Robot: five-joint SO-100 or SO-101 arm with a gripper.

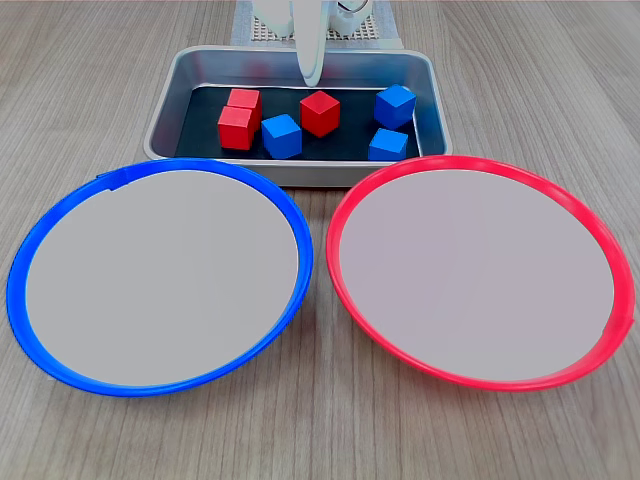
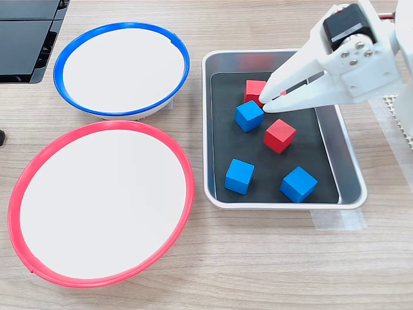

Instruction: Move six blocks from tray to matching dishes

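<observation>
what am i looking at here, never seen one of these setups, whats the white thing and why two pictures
The white thing is a small robot arm, and the pointed part at its end is its hand, a pincer for picking things up. Both pictures show the same wooden table at one moment from two cameras off the arm. The first exterior view faces the arm across the two plates; the second exterior view looks down from above and to one side.

On the table stands a silver tray with a dark bottom, holding six small cubes: three red blocks and three blue blocks. Beside it lie a blue-rimmed plate and a red-rimmed plate, both empty.

The hand hangs over the tray near two red cubes and a blue one. Its tips look nearly together, and I see nothing held in it.
</observation>
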